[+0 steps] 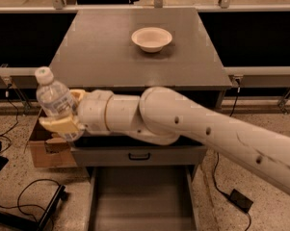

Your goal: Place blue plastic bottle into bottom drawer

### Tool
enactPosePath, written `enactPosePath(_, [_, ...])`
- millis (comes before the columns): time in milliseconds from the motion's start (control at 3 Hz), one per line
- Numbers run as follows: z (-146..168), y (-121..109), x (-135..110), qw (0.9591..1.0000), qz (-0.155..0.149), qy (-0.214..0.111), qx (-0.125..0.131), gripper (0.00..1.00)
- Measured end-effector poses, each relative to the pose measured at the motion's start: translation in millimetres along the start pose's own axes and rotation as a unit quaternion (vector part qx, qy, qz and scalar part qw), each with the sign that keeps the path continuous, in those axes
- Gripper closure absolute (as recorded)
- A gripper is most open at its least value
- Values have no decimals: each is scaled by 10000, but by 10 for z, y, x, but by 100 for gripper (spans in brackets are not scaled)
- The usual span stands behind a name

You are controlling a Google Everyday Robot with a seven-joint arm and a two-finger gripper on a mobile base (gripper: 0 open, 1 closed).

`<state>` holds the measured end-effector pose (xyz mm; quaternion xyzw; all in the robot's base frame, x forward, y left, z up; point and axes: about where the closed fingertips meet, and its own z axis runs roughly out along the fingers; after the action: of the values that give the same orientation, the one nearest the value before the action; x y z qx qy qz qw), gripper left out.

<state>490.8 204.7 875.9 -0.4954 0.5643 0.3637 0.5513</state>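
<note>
Clear btl (54,99), white cap (43,74), tilted | pincer (60,110) clamps it, left of cabinet (106,52)

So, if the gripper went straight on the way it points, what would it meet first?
Looks free: the gripper, shut on the blue plastic bottle, points to the picture's left, beyond the cabinet. The cardboard box seems lower, though depth is unclear.

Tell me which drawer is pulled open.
The bottom drawer, pulled out with its floor showing; the handled drawer above it is shut. The gripper holds the bottle left of both.
</note>
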Motion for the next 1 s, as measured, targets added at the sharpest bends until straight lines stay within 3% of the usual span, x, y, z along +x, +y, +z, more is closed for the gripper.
enactPosePath(333, [-194, 351, 638, 9994, 172, 310, 52, 100])
enactPosePath(667, [-297, 555, 1320, 9977, 293, 585, 155, 100])
enactPosePath(1000, [-247, 573, 1818, 9956, 631, 633, 280, 100])
